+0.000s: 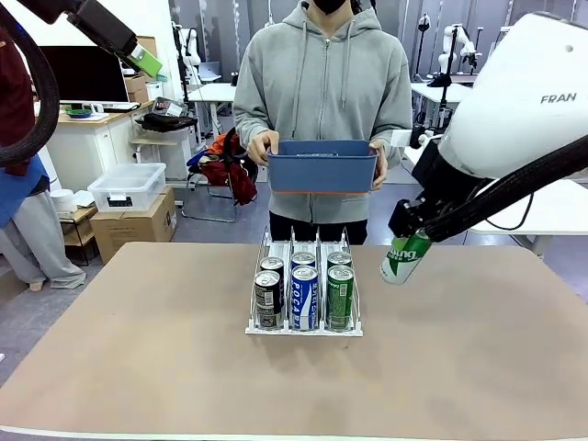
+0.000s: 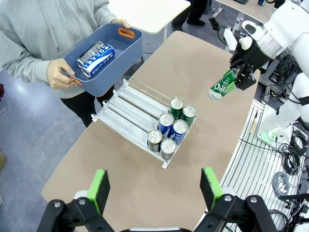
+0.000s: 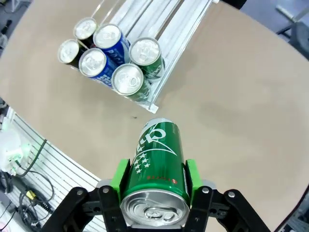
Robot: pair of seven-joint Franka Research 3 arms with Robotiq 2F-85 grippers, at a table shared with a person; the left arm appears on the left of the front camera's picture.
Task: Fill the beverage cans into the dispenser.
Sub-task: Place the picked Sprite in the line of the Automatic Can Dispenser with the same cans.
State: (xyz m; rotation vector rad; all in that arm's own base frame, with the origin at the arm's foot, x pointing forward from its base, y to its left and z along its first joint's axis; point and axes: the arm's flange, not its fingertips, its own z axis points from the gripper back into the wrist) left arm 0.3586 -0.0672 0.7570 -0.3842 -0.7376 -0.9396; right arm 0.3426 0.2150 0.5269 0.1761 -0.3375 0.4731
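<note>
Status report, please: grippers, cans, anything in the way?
Left gripper open, empty. Right gripper shut on green can, right of dispenser. Six cans loaded. Path looks clear.

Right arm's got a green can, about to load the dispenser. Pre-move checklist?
1. Grip: ok. The right gripper is shut on the held green can, pads on both sides.
2. Can pose: not ok. It's tilted, not upright.
3. Lane room: ok. The dispenser has two loaded green cans at the front of that lane, with bare lane behind.
4. Path: ok. Only bare table lies between can and dispenser.
5. Other arm: ok. The left gripper is open, high above the table.
6. Hands clear: ok. The person's hands are both on the blue bin, beyond the far edge.
</note>
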